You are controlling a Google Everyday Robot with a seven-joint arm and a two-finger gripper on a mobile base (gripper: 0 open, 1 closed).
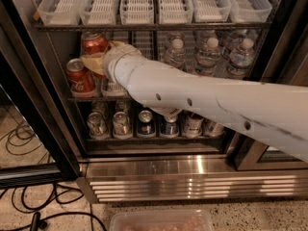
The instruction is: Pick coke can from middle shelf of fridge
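The fridge (159, 172) stands open before me. My gripper (95, 61) is at the left end of the middle shelf (91, 99), at the end of my white arm, which reaches in from the right. It is shut on a red coke can (94, 41) and holds it raised above the shelf, with a tan finger across the can's lower part. A second coke can (78, 76), alike, stands on the shelf just left of and below it.
Water bottles (208, 56) fill the right of the middle shelf. Silver-green cans (97, 124) and blue cans (146, 123) stand on the level below. White lane trays (137, 4) are above. The black door frame (33, 105) is at left, with cables (29, 206) and a plastic tub (161, 221) on the floor.
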